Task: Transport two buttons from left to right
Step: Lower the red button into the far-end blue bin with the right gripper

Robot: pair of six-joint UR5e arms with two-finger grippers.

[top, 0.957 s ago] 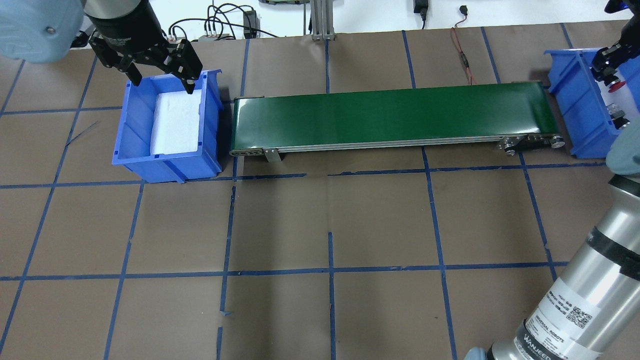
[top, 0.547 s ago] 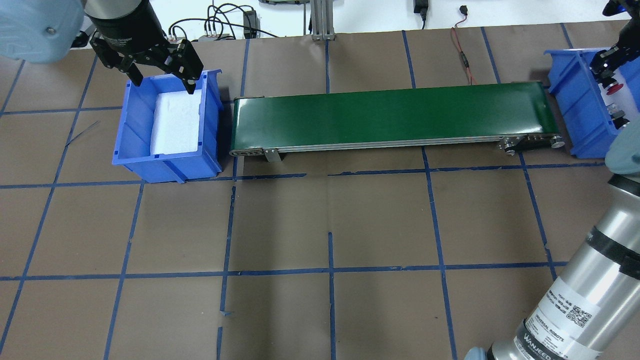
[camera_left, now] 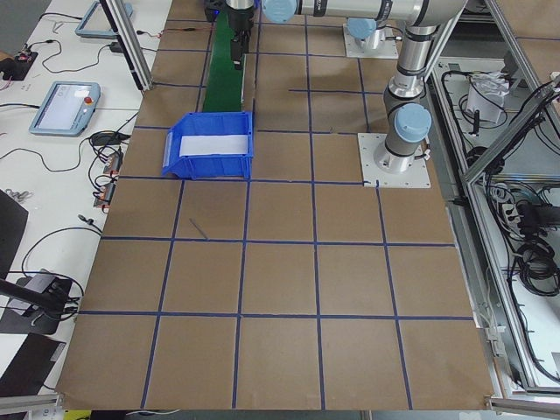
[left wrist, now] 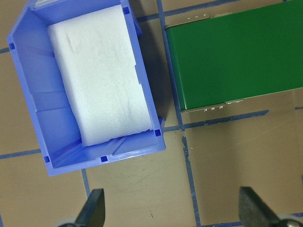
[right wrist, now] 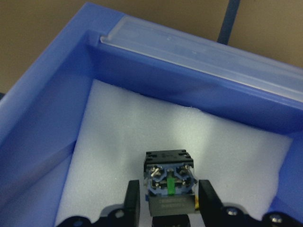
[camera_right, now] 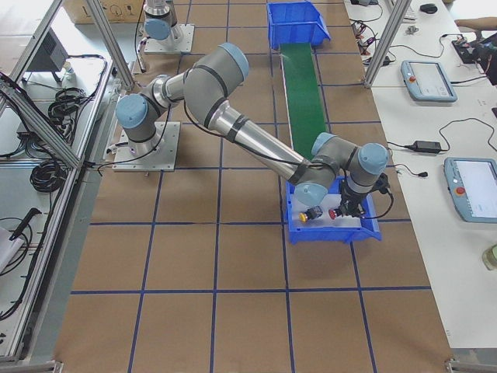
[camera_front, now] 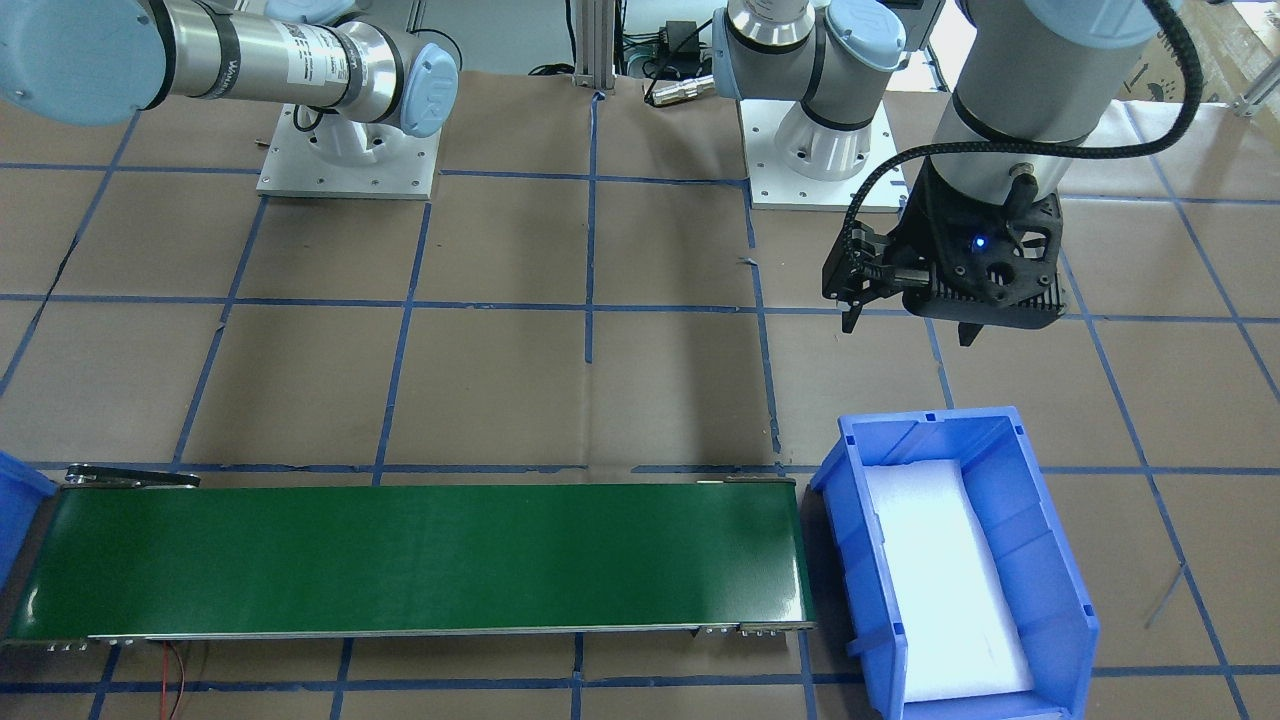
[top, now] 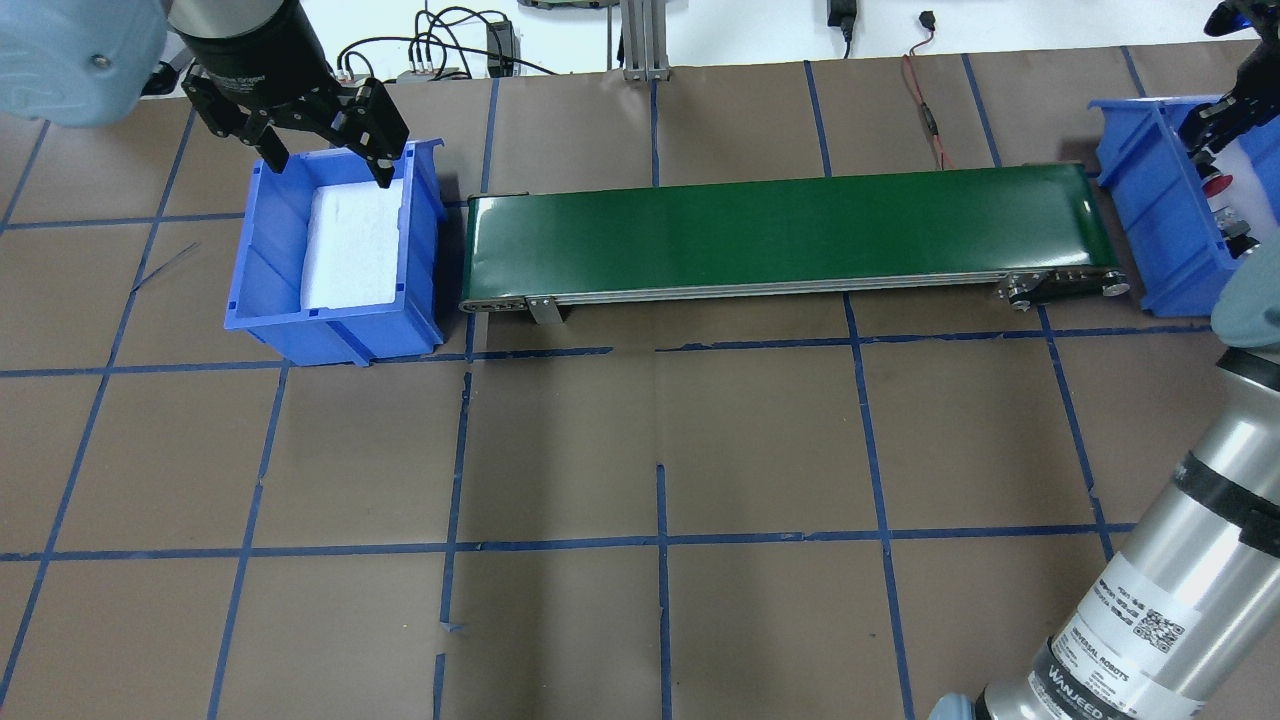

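Conveyor (top: 790,235) lies lengthwise across the far part of the table (top: 660,430). Left bin (top: 335,330) stands just beside its left end, foam pad (top: 350,245) inside. Right bin (top: 1140,210) stands at its right end and contains two buttons. First button (right wrist: 169,176) is between the fingers of the right gripper (right wrist: 169,203), and second button (camera_right: 311,215) is just beside it.

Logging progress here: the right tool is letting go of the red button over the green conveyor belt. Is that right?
The place is wrong. The right tool is letting go of the red button over the white foam inside the blue bin, as the right wrist-mounted view shows.
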